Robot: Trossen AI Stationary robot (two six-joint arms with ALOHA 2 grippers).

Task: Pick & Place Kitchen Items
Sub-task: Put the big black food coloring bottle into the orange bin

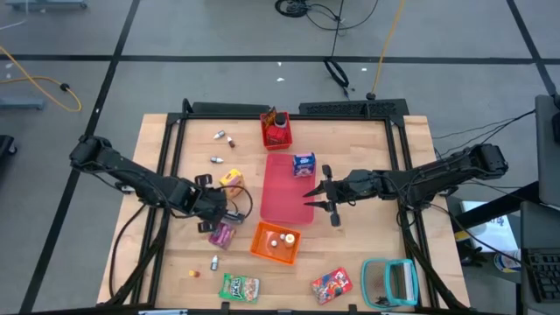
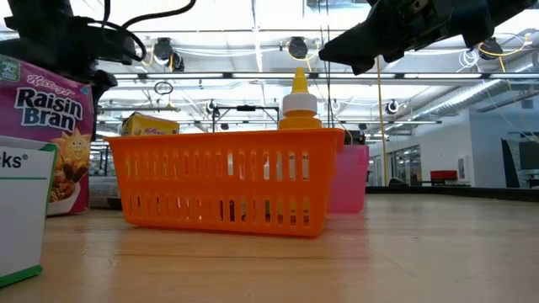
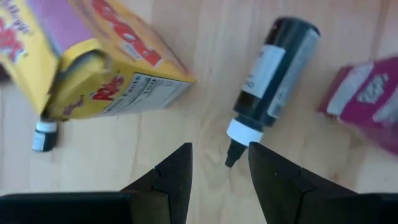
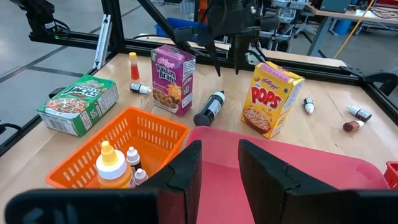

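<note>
1. The left tool (image 3: 217, 165) hangs directly over the dark bottle (image 3: 270, 81), which lies on its side on the tabletop (image 1: 367, 254); the fingers (image 3: 177, 171) stand apart and grip nothing, with the bottle's nozzle tip showing in the gap between them
2. The bottle's long axis runs away from the left tool, nozzle end nearest and the body stretching off beyond, so a grasp would probably have to shift along the body towards its middle
3. On the tabletop the bottle rests between the yellow Pops carton (image 4: 270, 99) and the pink-purple Raisin Bran carton (image 4: 171, 78), near both and apparently touching neither
4. The left arm is much the nearer; the right tool (image 1: 319, 194) hovers over the edge of the flat red mat (image 1: 282, 188), well apart from the bottle, its fingers parted with nothing between them
5. The orange bin (image 1: 276, 242), just beside the mat's near end, holds a yellow-capped squeeze bottle (image 4: 112, 165) and two small white-capped bottles (image 4: 134, 163)
6. The red bin (image 1: 276, 131) at the mat's far end has something dark and upright in it, too small to name
</note>
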